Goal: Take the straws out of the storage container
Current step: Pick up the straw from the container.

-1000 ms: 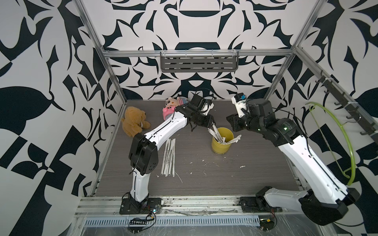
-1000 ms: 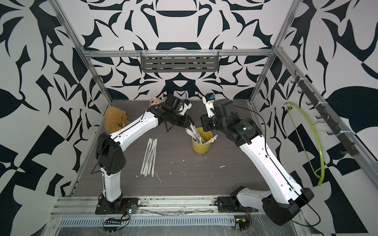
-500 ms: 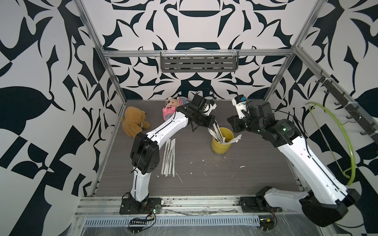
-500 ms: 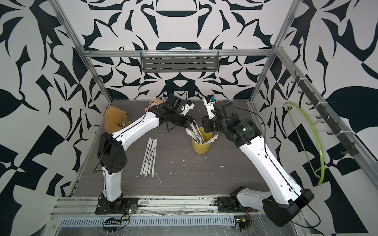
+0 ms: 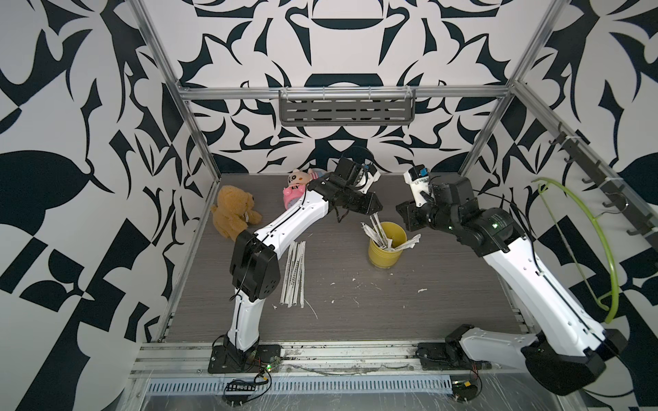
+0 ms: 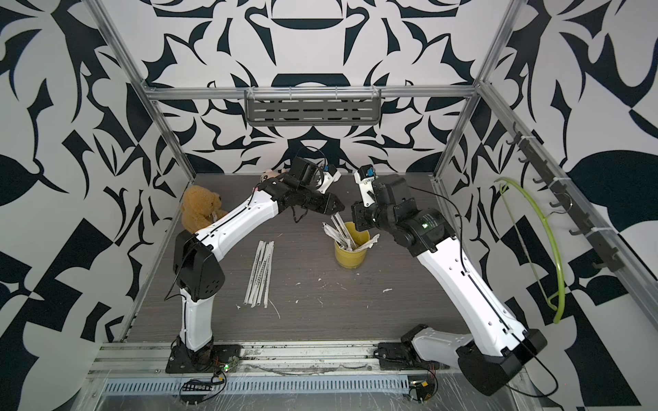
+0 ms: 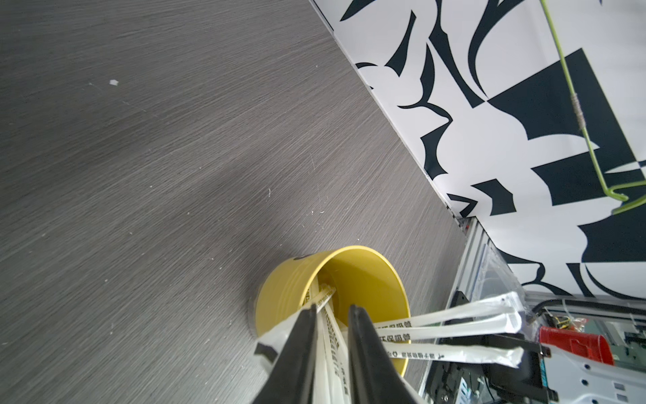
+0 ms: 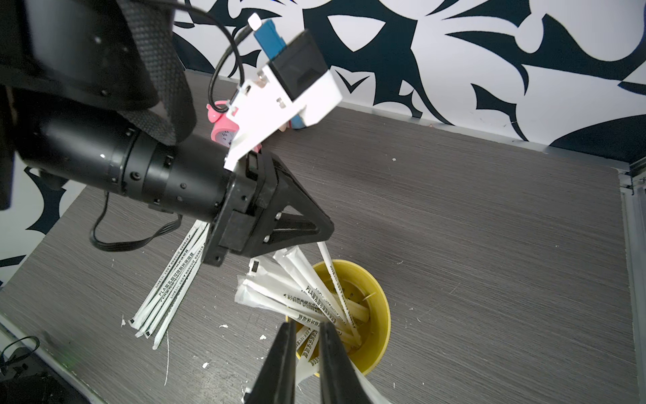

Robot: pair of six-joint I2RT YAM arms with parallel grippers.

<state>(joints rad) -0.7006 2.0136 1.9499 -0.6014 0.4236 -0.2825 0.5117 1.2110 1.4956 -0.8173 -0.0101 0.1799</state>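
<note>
The straws (image 5: 375,233) leaning in the yellow cup (image 5: 382,259) mid-table look light, floppy and slick, best pinched near their upper ends, which the left gripper (image 7: 332,307) straddles with jaws parted; the right gripper (image 8: 307,323) hovers slightly open, empty.

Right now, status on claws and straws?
Left claw open astride straws in yellow cup. Right claw over rim, grip unclear. Laid-out straws on table. Claws crowded, nothing else blocking.
</note>
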